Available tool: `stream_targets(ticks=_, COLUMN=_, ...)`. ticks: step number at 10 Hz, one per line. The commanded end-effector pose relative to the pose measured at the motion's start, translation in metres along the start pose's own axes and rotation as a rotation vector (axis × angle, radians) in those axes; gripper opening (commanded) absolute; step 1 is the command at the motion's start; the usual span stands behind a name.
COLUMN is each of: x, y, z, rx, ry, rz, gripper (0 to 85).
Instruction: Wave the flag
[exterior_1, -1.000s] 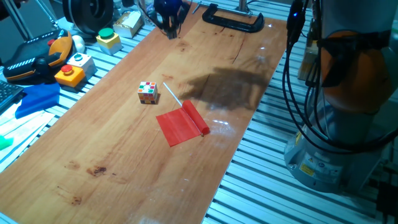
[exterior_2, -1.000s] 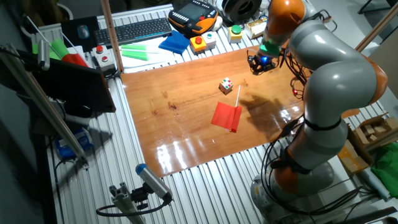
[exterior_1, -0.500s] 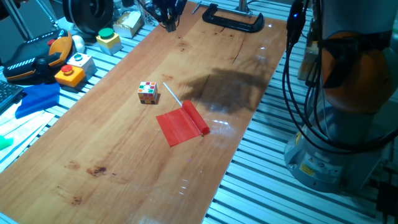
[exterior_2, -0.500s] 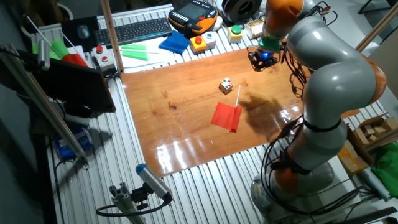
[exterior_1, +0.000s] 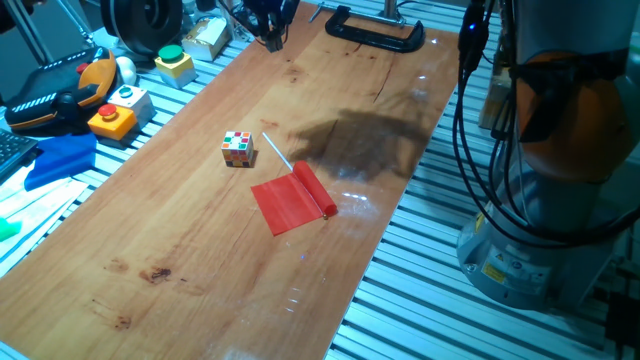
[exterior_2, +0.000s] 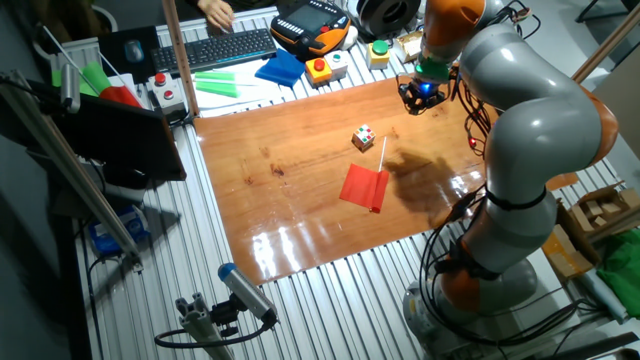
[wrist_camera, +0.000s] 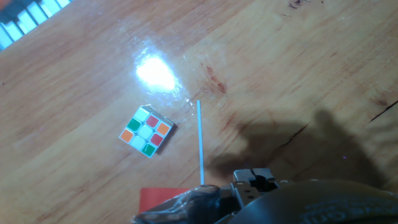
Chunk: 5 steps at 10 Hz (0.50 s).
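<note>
The flag (exterior_1: 295, 201) lay flat on the table (exterior_1: 180, 230) (stick toward the cube (exterior_1: 237, 148)), gripper (exterior_1: 268, 25) well apart.

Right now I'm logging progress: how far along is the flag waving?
Nothing looks done yet: the flag lies flat on the wooden table, its white stick beside the puzzle cube. The gripper hangs high near the far edge, holding nothing. Reaching, grasping, lifting and waving all remain.

The bench (exterior_1: 200, 250) is varnished wood, glossy with light glare. Around it lies ribbed bare metal. The flag (exterior_1: 293, 203) is matt red cloth on a smooth white stick. The cube (wrist_camera: 146, 131) looks like shiny plastic.
</note>
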<state>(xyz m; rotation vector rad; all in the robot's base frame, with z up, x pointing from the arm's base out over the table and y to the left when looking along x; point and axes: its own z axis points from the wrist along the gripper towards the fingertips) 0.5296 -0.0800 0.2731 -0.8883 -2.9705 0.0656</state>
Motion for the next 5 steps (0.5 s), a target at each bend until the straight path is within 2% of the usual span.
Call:
stream_targets(ticks=1, x=0.0003, y=-0.0001, z=-0.0001, rx=0.002, ry=0.002, rz=-0.003, gripper=0.7)
stream_targets(ticks=5, x=0.0004, y=-0.0001, z=0.0, rx=0.006, ry=0.003, rz=-0.004, gripper=0.7)
